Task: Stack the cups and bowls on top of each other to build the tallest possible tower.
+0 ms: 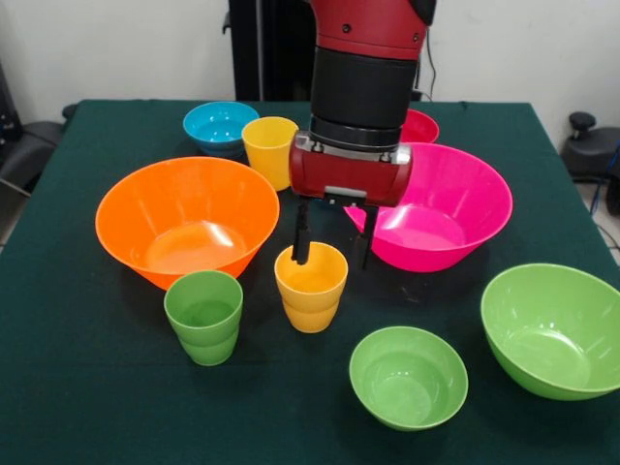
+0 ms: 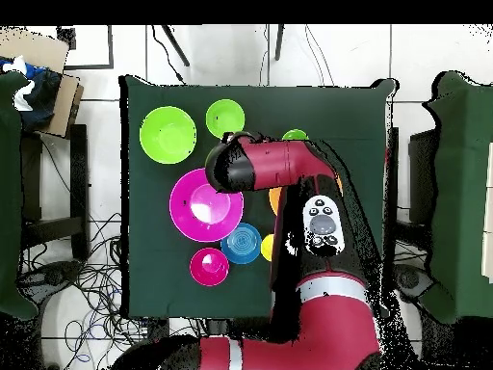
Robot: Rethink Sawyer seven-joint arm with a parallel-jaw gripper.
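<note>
Gripper [image 1: 334, 250] open, fingers above the height of the orange-yellow cup [image 1: 311, 287], neither inside the mouth. That cup stands upright on the table [image 1: 87, 387], between the orange bowl [image 1: 187, 218] and pink bowl [image 1: 436, 205]; green cup [image 1: 204, 316] just beside it.

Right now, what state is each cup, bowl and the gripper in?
gripper: open, fingers above the height of the orange-yellow cup, neither inside
orange-yellow cup: upright, unstacked
green cup: upright, alone
yellow cup: upright, alone
orange bowl: upright, empty
pink bowl: upright, empty
small green bowl: upright, empty
large green bowl: upright, empty
blue bowl: upright
</note>
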